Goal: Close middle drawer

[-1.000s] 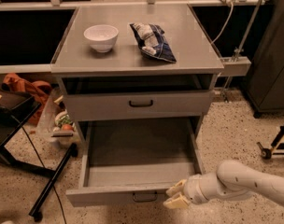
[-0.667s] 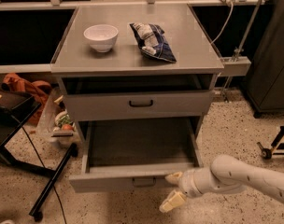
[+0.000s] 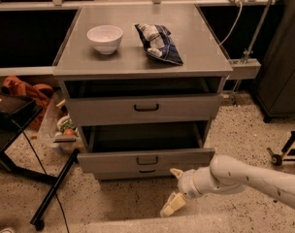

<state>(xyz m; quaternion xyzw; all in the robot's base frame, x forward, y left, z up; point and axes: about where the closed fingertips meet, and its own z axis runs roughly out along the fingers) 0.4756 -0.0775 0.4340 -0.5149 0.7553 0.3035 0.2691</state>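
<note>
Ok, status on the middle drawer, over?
Claw open, low, below the front's right side. Middle drawer sticking out slightly, not shut. Nothing blocking its path.

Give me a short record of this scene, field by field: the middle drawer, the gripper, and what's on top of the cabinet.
middle drawer: partly open, front jutting out of the cabinet, dark gap behind it
gripper: open, low by the floor, just below the drawer front's right end; contact cannot be told
cabinet top: white bowl on the left, dark snack bag beside it on the right
</note>
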